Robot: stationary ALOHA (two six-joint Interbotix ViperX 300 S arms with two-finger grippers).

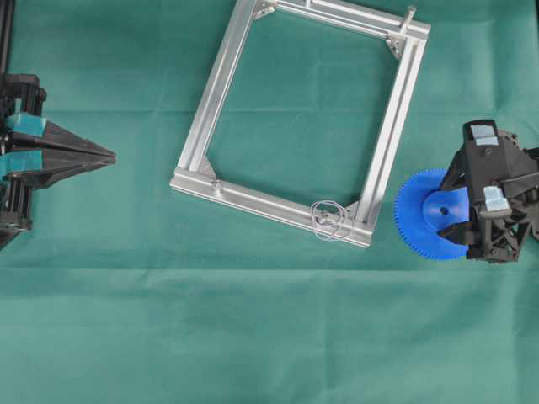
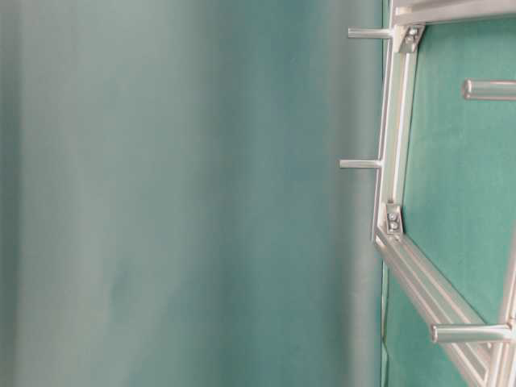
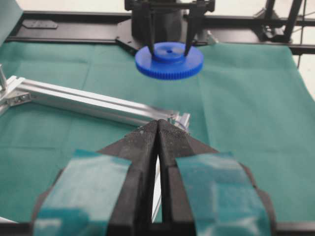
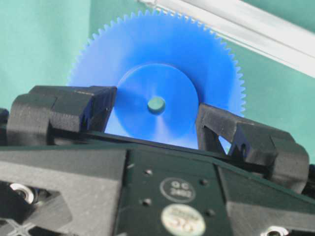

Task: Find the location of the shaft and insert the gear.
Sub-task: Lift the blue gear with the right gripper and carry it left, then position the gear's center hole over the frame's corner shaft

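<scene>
The blue gear is at the right, just outside the aluminium frame's near right corner. My right gripper is shut on its raised hub, one finger on each side. In the right wrist view the hub sits between the black fingers and the centre hole shows green cloth. The shaft stands in the frame's near bar, ringed by clear wire loops. My left gripper is shut and empty at the far left, pointing at the frame. Its tips are well away from the loops.
A bare silver peg stands at the frame's far right corner. The table-level view shows several pegs sticking out of the frame bars. Green cloth covers the table.
</scene>
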